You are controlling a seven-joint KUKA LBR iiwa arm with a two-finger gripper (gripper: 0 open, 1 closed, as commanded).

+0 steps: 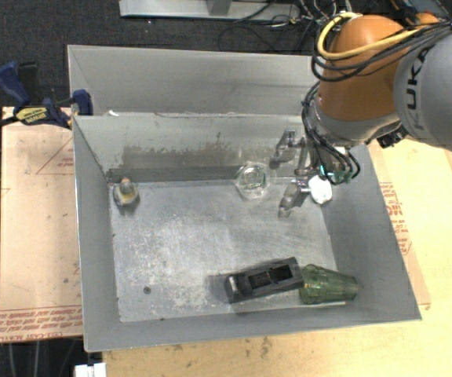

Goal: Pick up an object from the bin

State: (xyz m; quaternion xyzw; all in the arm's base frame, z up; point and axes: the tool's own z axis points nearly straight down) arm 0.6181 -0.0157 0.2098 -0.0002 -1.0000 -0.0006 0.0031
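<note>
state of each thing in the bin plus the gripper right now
gripper: open, empty, beside the clear cup
clear cup: seems upright, near back wall, free
small brown knob: standing, back left
black block: lying flat, front
green cone: on its side, against the black block

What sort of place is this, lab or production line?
Most likely a robotics lab's grasping rig, not a line: a KUKA arm with its gripper open over a grey metal bin, which holds a few unrelated loose things, such as a clear glass piece and a black stapler-like block.
</note>
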